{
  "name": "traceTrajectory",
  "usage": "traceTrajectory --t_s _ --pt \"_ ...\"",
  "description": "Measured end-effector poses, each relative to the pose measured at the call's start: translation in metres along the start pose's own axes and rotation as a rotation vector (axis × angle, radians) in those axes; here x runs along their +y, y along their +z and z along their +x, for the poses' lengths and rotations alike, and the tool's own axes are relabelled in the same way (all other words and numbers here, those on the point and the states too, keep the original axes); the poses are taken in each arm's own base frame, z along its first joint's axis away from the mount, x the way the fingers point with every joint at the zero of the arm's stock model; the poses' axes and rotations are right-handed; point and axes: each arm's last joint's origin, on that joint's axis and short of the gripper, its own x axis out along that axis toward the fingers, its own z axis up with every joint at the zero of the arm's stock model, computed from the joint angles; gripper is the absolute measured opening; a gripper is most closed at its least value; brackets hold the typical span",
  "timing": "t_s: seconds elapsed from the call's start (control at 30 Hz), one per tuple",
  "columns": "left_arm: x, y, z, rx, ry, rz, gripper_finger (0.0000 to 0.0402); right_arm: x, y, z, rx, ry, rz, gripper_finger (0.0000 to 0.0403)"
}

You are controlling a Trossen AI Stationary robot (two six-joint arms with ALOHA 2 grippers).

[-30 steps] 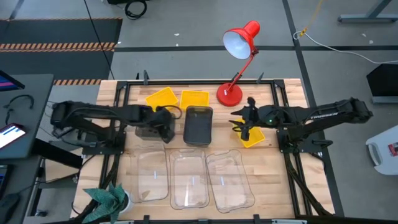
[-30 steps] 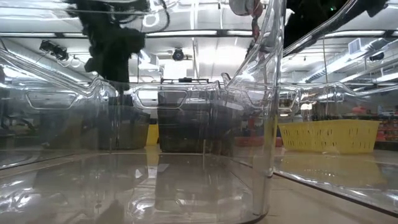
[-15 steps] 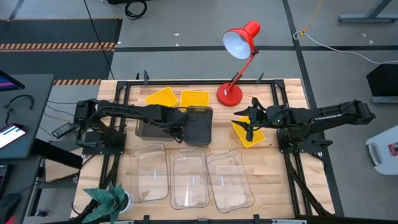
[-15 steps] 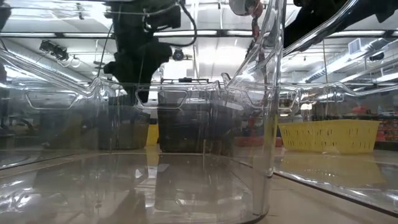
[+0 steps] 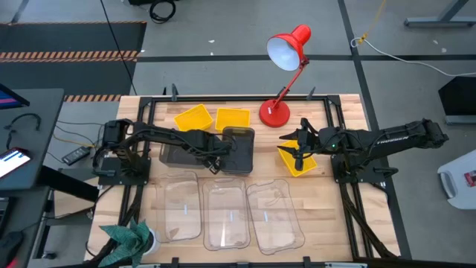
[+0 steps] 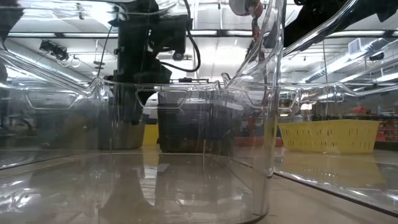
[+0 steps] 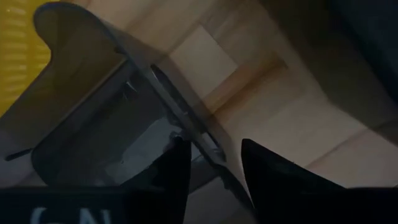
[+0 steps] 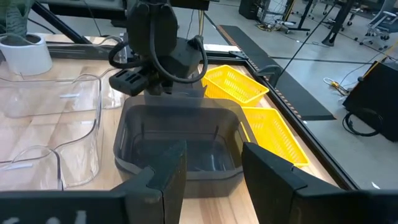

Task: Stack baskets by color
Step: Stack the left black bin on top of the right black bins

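Two smoky-grey baskets sit mid-table: one on the left (image 5: 177, 154) and one right of it (image 5: 238, 149). My left gripper (image 5: 213, 154) points steeply down at the left basket's right end. It is open, with that basket's end wall (image 7: 163, 93) running between its fingers. Two yellow baskets (image 5: 193, 117) (image 5: 232, 117) lie at the far side. A third yellow basket (image 5: 301, 165) lies under my right gripper (image 5: 297, 152), which hovers open and holds nothing. Three clear baskets (image 5: 227, 212) line the near side. My left gripper has one finger (image 7: 177, 165) inside the grey basket's end wall and the other outside it, coming from above. Whether either finger touches the wall, I cannot tell.
A red desk lamp (image 5: 286, 52) stands with its base (image 5: 274, 113) at the far edge, between the yellow baskets and my right arm. A green plant in a white pot (image 5: 130, 238) sits at the near left corner. A strip of bare wood separates the two grey baskets.
My left gripper has travelled toward the table's right edge and come down, tipping to point more steeply downward. It went from above the left grey basket's right end down to its end wall. The baskets have stayed in place.
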Motion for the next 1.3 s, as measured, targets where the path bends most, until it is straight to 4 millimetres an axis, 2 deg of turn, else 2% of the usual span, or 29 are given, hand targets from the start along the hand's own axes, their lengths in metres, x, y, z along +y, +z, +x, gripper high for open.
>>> traceTrajectory --t_s 0.17,0.4,0.57,0.77,0.9,1.13,1.3 --pt "0.000 0.000 0.000 -0.004 -0.003 -0.029 0.0102 0.000 0.000 0.000 0.000 0.000 0.000 0.0160" --pt "0.000 -0.001 0.000 0.016 -0.011 -0.032 0.0012 0.000 0.000 0.000 0.001 0.000 0.001 0.0160" --pt "0.002 -0.005 -0.008 0.071 0.025 -0.001 0.0008 0.000 0.000 0.000 0.001 0.000 0.004 0.0160" --pt "-0.004 -0.009 -0.041 0.107 0.068 0.046 0.0006 0.000 0.000 0.000 0.001 0.001 0.008 0.0160" --pt "-0.007 -0.007 -0.074 0.079 0.093 0.076 0.0006 0.000 0.000 0.000 0.000 0.000 0.008 0.0160" --pt "-0.020 0.000 -0.131 -0.217 0.131 0.288 0.0007 0.000 0.001 0.000 -0.015 0.000 0.016 0.0160" --pt "-0.040 0.001 -0.149 -0.415 0.101 0.461 0.0008 0.000 0.001 0.000 -0.014 0.001 0.037 0.0160"
